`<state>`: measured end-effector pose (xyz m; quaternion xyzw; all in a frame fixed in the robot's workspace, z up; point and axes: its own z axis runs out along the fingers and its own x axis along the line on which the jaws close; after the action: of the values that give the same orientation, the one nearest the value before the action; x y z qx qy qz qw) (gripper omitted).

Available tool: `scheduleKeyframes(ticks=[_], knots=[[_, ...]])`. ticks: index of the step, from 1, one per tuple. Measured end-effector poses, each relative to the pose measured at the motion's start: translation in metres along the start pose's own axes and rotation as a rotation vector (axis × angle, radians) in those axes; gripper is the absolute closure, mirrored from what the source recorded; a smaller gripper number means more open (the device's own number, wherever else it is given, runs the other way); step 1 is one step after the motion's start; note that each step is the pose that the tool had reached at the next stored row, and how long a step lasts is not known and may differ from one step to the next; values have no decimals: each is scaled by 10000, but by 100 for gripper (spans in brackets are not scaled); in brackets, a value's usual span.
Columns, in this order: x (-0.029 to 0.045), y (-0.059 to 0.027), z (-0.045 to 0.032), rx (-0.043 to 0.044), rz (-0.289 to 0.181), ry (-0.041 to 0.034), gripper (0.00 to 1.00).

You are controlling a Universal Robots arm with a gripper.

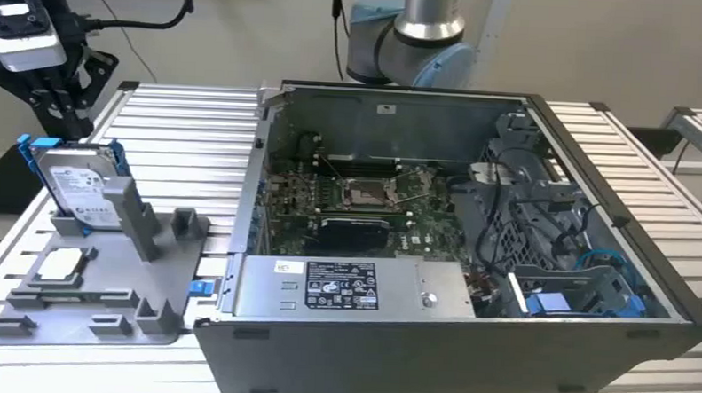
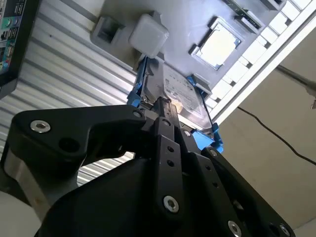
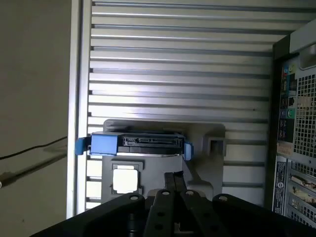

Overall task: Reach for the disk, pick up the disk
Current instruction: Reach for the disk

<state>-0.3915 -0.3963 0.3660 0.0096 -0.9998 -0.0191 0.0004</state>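
The disk [image 1: 77, 185] is a silver-grey hard drive with a white label and blue side rails. It stands on edge in a grey holder [image 1: 158, 272] at the exterior view's left. My gripper [image 1: 56, 111] hangs above the disk's upper edge, a little apart from it, with its black fingers drawn together and nothing between them. In the second wrist view the fingertips [image 2: 163, 104] sit just over the disk [image 2: 180, 94]. In the first wrist view the disk [image 3: 140, 143] shows edge-on beyond the fingertips [image 3: 174, 177].
A small square silver chip [image 1: 64, 267] lies flat on the holder below the disk. An open computer case [image 1: 469, 219] takes up the middle and right of the slatted metal table [image 1: 187, 145]. A second arm's base [image 1: 411, 48] stands behind the case.
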Motion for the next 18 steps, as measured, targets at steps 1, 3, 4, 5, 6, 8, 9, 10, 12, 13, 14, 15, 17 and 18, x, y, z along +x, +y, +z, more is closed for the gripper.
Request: scheduleKeyframes(ticks=[1, 3, 4, 5, 6, 8, 9, 10, 12, 13, 14, 15, 17, 18], knots=[[0, 2, 0, 1, 0, 0, 100], [0, 15, 1, 1, 1, 0, 100], [0, 30, 1, 1, 2, 0, 100], [-1, 51, 2, 1, 0, 2, 100], [-1, 81, 3, 0, 1, 0, 100], [-3, 156, 7, 0, 0, 0, 100], [-4, 199, 8, 0, 0, 0, 100], [-4, 239, 9, 1, 1, 1, 100], [-5, 312, 13, 0, 0, 0, 100], [-2, 338, 15, 0, 0, 0, 100], [9, 359, 17, 0, 0, -1, 100], [28, 375, 18, 0, -2, -1, 100], [89, 387, 20, 1, -7, 1, 100], [127, 387, 21, 1, -13, 1, 100]])
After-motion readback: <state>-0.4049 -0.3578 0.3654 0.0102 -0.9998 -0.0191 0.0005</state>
